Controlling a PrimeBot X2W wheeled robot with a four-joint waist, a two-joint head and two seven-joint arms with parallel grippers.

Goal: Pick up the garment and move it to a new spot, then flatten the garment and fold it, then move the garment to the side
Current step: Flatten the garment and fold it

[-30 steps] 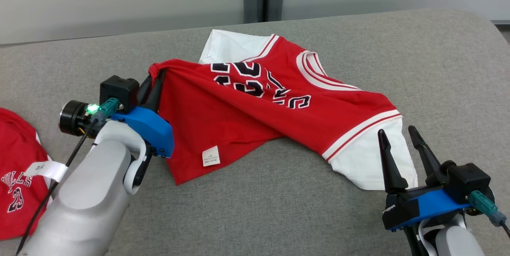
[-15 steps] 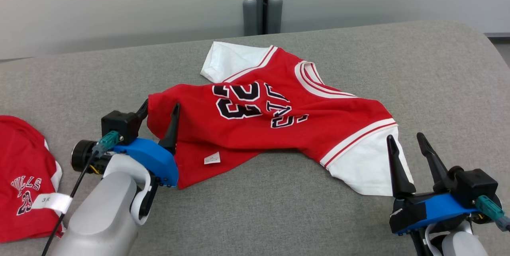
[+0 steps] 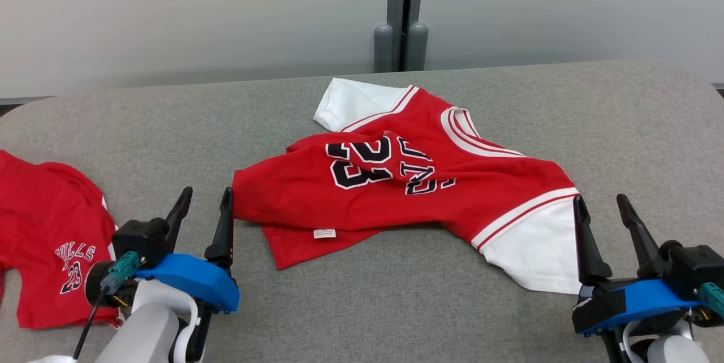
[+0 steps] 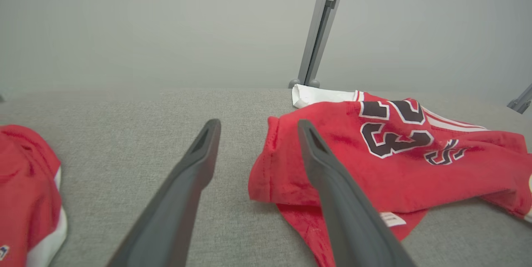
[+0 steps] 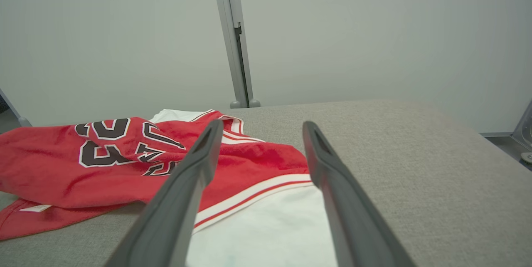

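Observation:
The garment is a red jersey with white sleeves and black "23" lettering, lying rumpled on the grey padded table. It also shows in the left wrist view and the right wrist view. My left gripper stands open just left of the jersey's folded hem corner, with nothing between its fingers. My right gripper is open at the near right, beside the white sleeve, which lies between its fingers in the right wrist view.
A second red garment with "BULLS 23" print lies at the table's left edge, also in the left wrist view. A grey wall with a vertical post stands behind the table.
My left gripper opened and let go of the jersey's hem, then drew back toward me and left. The jersey dropped rumpled onto the table. The head camera tilted, shifting the picture.

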